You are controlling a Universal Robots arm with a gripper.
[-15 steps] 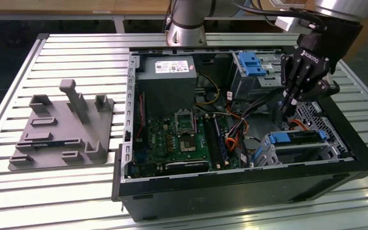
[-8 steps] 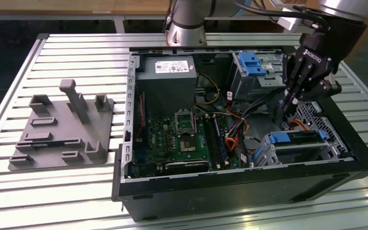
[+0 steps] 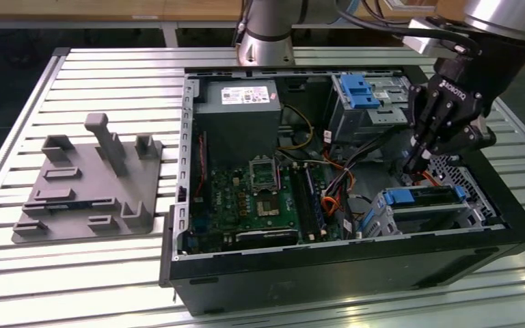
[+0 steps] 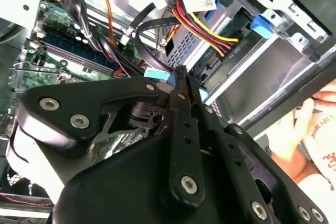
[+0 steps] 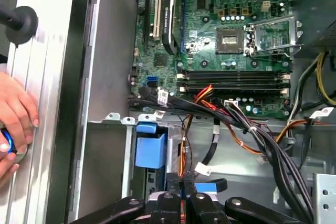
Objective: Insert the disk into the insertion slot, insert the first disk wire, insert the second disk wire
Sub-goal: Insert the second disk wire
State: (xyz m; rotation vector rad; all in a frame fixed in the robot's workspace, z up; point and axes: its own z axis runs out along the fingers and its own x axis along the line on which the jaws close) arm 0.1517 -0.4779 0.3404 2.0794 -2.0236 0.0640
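One arm reaches down into the open computer case on the slatted desk in the exterior view. Its tool is lowered at the case's end toward the exterior view's right, just above the insertion slot. The disk sits inside that slot, its blue carrier end facing the motherboard. A grey fixture lies on the desk well apart, toward the exterior view's left.

In the second wrist view the tool has its fingers drawn narrow, pinching the blue plug of a disk wire between the tips. A red, yellow and black cable bundle runs near it, and a person's hand rests outside the case wall.

In the first wrist view the tool grips the disk wire near the disk, whose blue end shows in the cage mouth. The hand lies on the desk.
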